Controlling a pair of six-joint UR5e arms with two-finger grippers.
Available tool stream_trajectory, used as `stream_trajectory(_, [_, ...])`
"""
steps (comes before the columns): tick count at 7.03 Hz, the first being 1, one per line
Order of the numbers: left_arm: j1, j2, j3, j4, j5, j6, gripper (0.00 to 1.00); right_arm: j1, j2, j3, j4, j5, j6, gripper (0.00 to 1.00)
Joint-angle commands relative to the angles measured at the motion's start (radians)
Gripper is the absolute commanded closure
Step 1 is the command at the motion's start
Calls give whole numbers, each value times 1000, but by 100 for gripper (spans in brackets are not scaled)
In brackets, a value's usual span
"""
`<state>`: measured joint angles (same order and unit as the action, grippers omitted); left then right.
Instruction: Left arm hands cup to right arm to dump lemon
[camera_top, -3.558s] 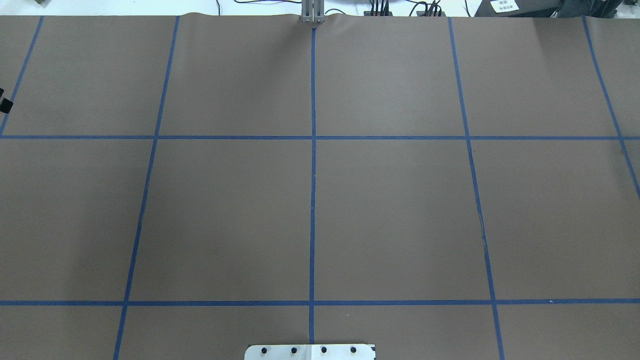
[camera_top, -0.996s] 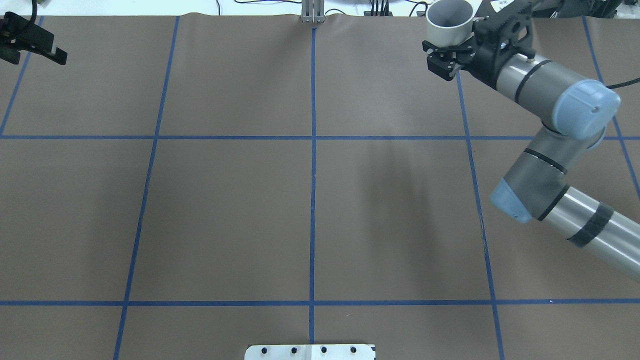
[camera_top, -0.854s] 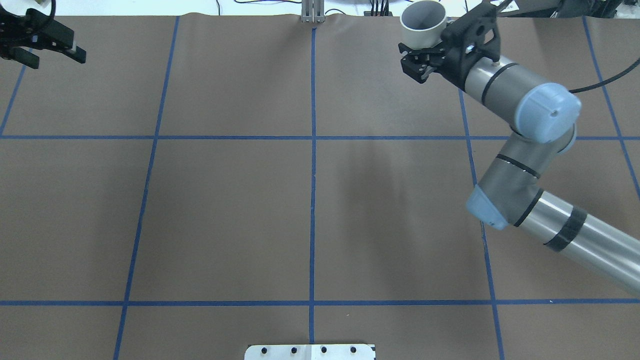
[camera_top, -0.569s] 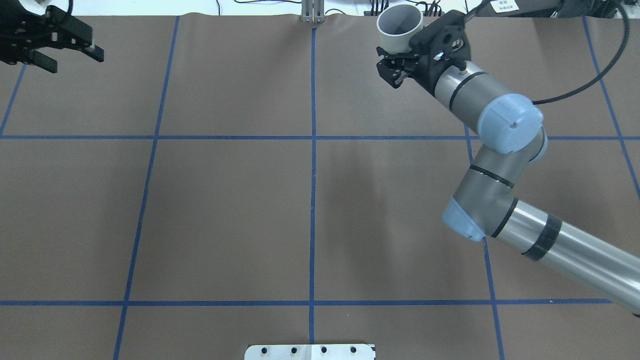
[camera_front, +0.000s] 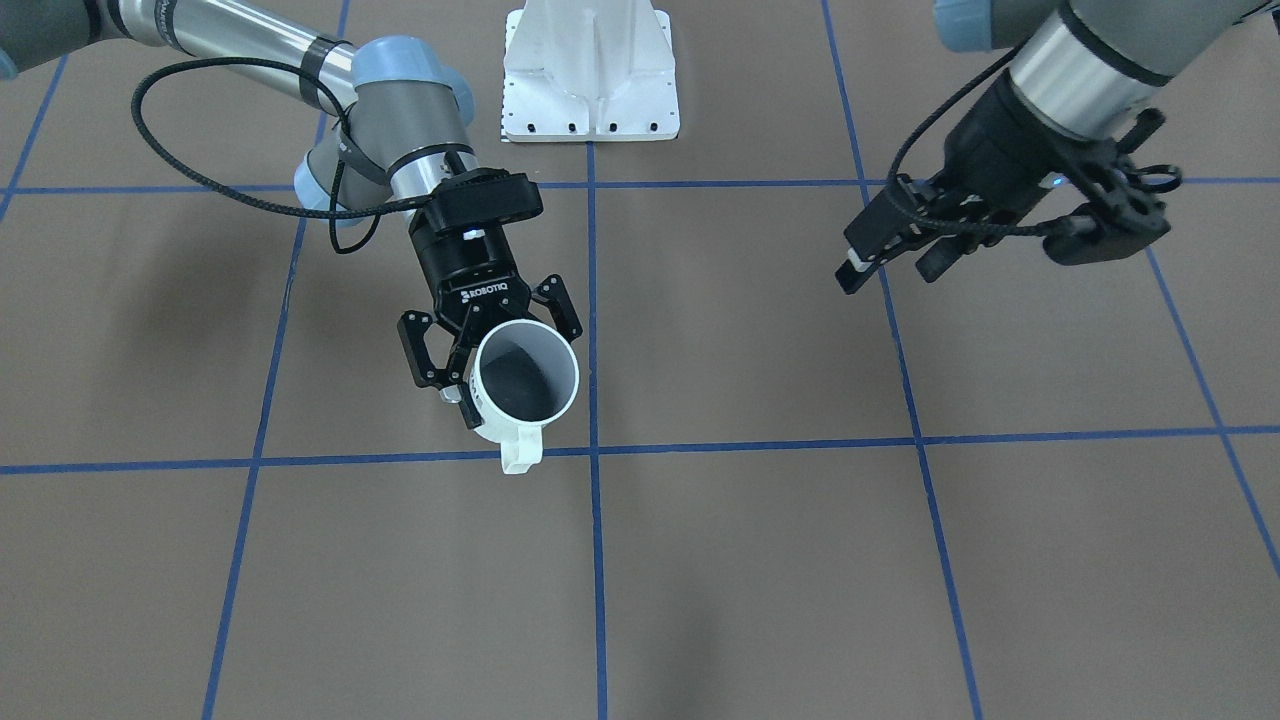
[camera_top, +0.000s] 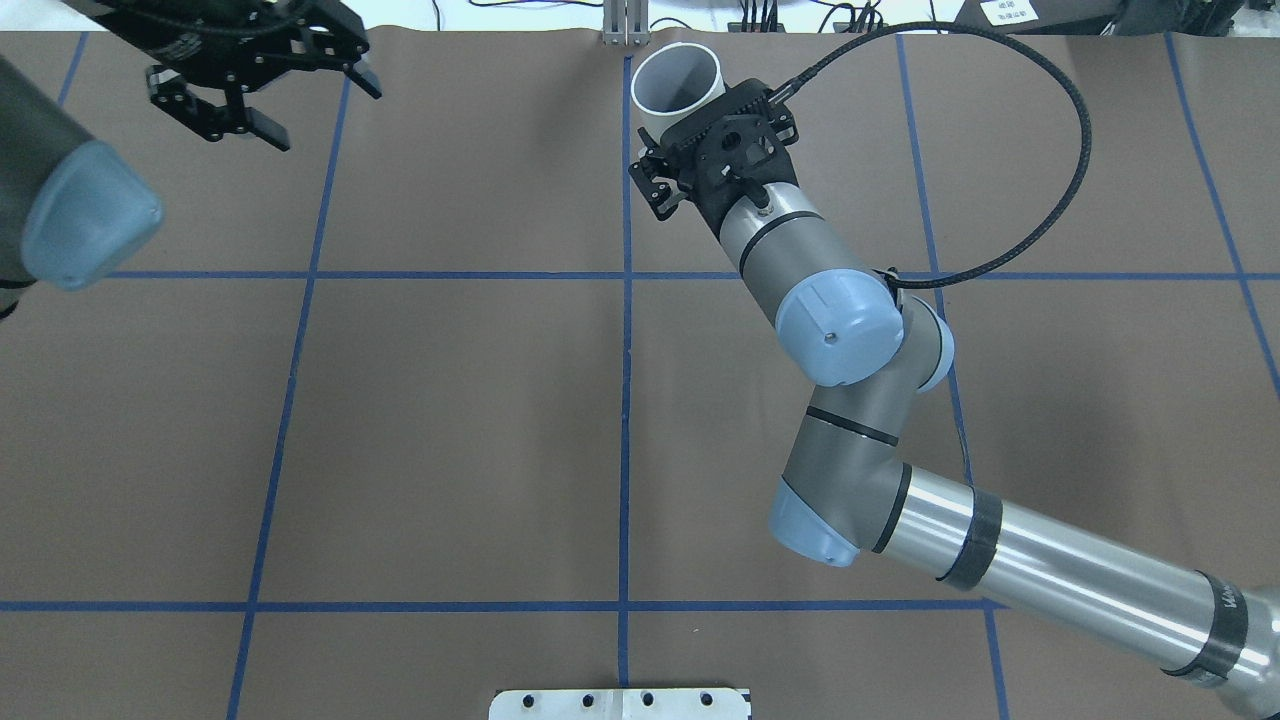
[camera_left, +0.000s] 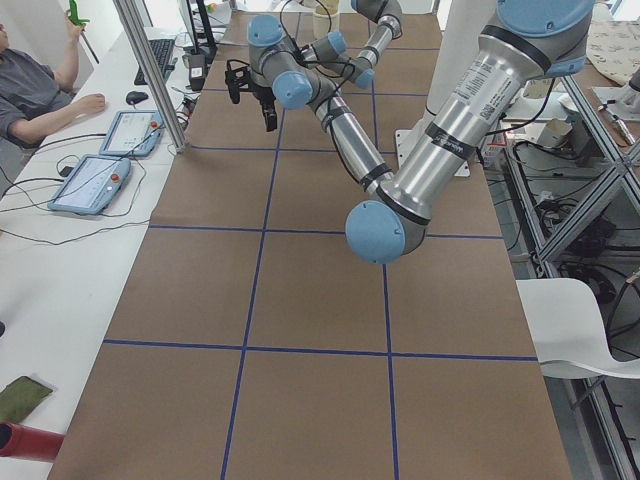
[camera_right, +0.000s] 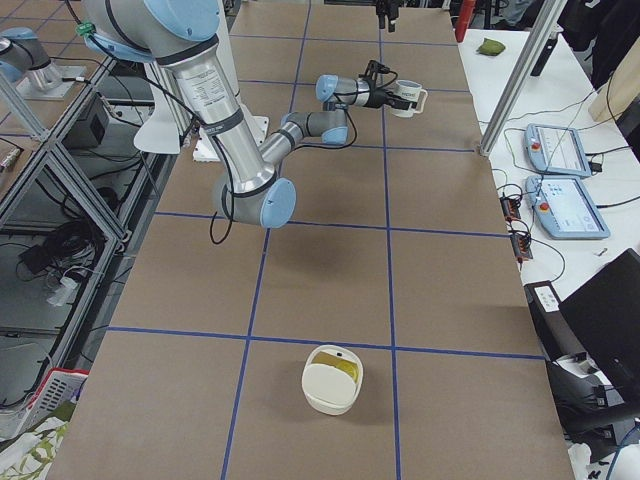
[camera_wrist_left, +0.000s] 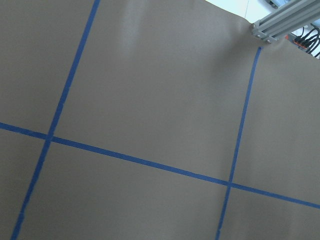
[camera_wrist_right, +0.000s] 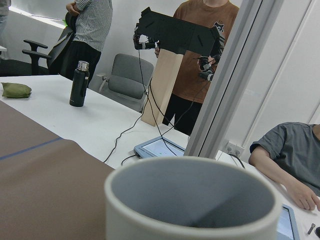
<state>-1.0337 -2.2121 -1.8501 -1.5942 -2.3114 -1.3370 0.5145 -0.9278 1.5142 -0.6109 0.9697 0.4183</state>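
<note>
My right gripper (camera_front: 492, 348), with ROBOTIQ lettering, is shut on the white cup (camera_front: 525, 378). It holds the cup mouth up above the table near the far centre line; the loop handle points away from the arm. The cup (camera_top: 678, 82) looks empty and grey inside, as the right wrist view (camera_wrist_right: 150, 215) also shows. My left gripper (camera_top: 315, 110) is open and empty at the far left, well apart from the cup; it also shows in the front-facing view (camera_front: 893, 270). Yellow-green lemon pieces (camera_right: 343, 370) lie in a white bowl (camera_right: 325, 392) at the table's right end.
Brown paper with a blue tape grid covers the table. The white robot base plate (camera_front: 590, 70) is at the near edge, an aluminium post (camera_top: 625, 25) at the far edge. People, tablets (camera_left: 90, 180) and a black bottle (camera_wrist_right: 78, 84) are at the bench beyond.
The right arm has swept left with the cup, from the right to the centre line. The left gripper has moved right from the left edge, still open.
</note>
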Motion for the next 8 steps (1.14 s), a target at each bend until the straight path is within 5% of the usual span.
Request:
stream_trajectory(1, [50,-96,70,-30,43,-57,0,-33,15,0,-21,-37,-3,100])
stream_trajectory(4, [67,-124,127,-114,43,-57,0,-68,15,9,-15,-63,-1,99])
stream_trajectory(8, [124,-193,224,-193,44,-56,25,-77,15,14,-15,-62,-19,90])
